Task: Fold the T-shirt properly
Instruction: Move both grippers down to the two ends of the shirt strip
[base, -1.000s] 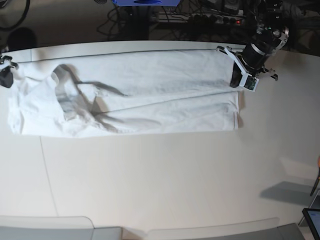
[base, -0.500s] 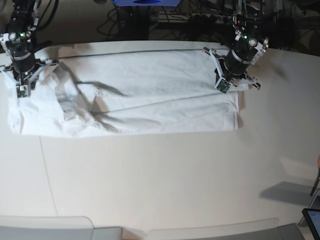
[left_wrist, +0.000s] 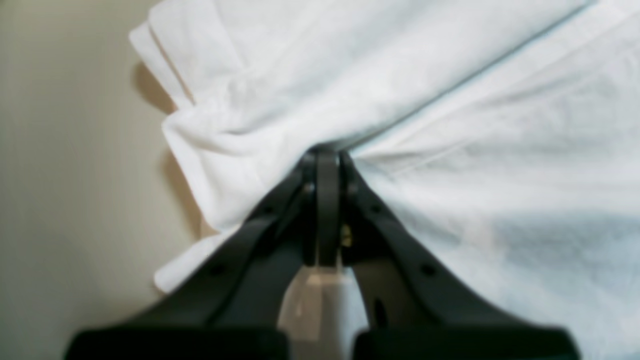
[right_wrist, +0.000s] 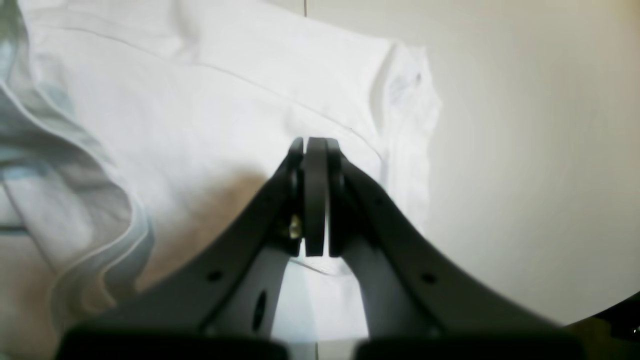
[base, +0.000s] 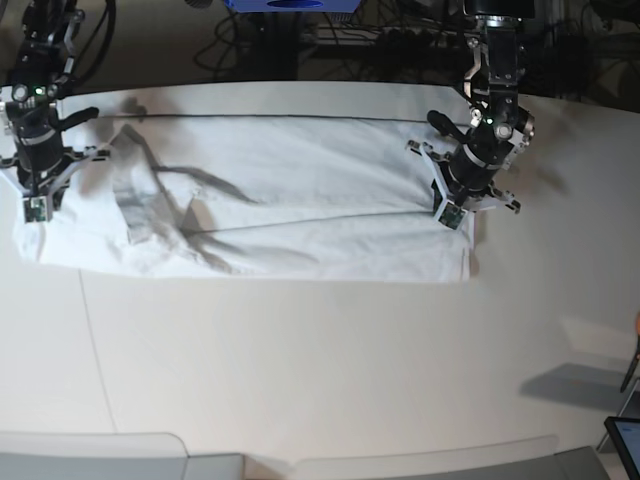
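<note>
The left gripper (left_wrist: 327, 155) has its two black jaws pressed tight together, and a bit of the T-shirt (left_wrist: 450, 125) is bunched up right at the tips, so it is pinching the cloth. In the base view this gripper (base: 452, 213) sits at the right end of the shirt, close to the shirt's right edge. The cloth puckers in little folds around the tips, and the edge of the shirt curls over next to them.

The right gripper (right_wrist: 315, 142) is squeezed shut too. Its tips hover above the white cloth near the shirt's edge, but I cannot tell if any cloth is caught between them. In the base view it (base: 35, 208) is at the far left of the frame, over the left end of the shirt.

The T-shirt (base: 300, 200) lies stretched out long across the upper half of the frame, on the table (base: 320, 380). It is wrinkly and lumpy on the left side and smoother on the right.
</note>
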